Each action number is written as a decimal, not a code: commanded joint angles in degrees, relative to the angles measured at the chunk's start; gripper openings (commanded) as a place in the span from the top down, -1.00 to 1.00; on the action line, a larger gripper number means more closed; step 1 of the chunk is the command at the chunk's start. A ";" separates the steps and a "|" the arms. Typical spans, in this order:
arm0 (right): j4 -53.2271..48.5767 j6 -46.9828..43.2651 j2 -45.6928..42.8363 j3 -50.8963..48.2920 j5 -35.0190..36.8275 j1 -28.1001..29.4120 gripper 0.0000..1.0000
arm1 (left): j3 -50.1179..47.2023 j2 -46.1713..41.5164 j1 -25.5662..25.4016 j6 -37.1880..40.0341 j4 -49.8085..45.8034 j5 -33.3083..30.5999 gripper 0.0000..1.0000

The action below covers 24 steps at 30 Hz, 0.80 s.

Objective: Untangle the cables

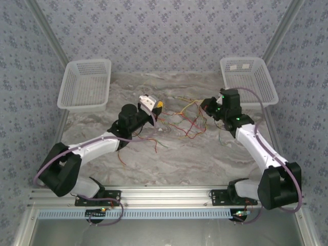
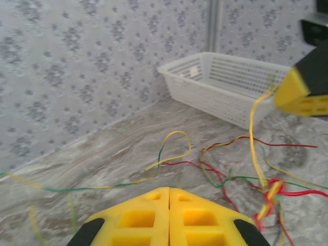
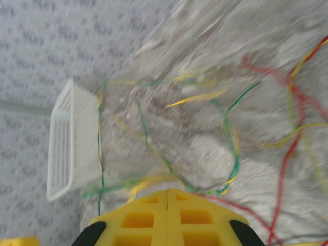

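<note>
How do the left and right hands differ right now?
The left hand sits left of the tangled cables, the right hand at their right. A yellow cable rises taut into the right hand, apparently pinched; whether the left hand holds anything I cannot tell. Both are shut.

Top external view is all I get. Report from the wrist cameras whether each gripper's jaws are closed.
Observer: In the left wrist view, the left gripper has its jaws pressed flat together, with nothing visible in the seam.
Operator: Now the right one.
Observer: The right gripper is shut too. Green and yellow cables run up to its tips, too blurred to tell whether one is pinched.
Operator: Find the tangle.
Observer: A red-and-yellow knot sits just right of the left jaws.
</note>
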 commanded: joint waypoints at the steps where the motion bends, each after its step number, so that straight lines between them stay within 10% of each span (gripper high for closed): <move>1: 0.79 0.25 -2.67 -1.38 2.17 -2.70 1.00 | -0.35 -3.58 1.51 -0.75 0.18 -0.93 1.00; 5: 1.77 -0.46 -3.29 -0.77 -1.74 -3.25 0.95 | 0.01 -4.12 1.59 -0.27 -0.50 -0.07 1.00; 11: -0.64 -2.16 -0.97 4.37 -5.57 1.86 -0.47 | 1.10 -2.87 1.60 -0.77 -0.26 1.22 1.00; 24: 4.69 -1.64 12.00 10.42 -11.50 7.97 -0.73 | 2.26 -1.16 1.09 -1.46 1.44 2.17 1.00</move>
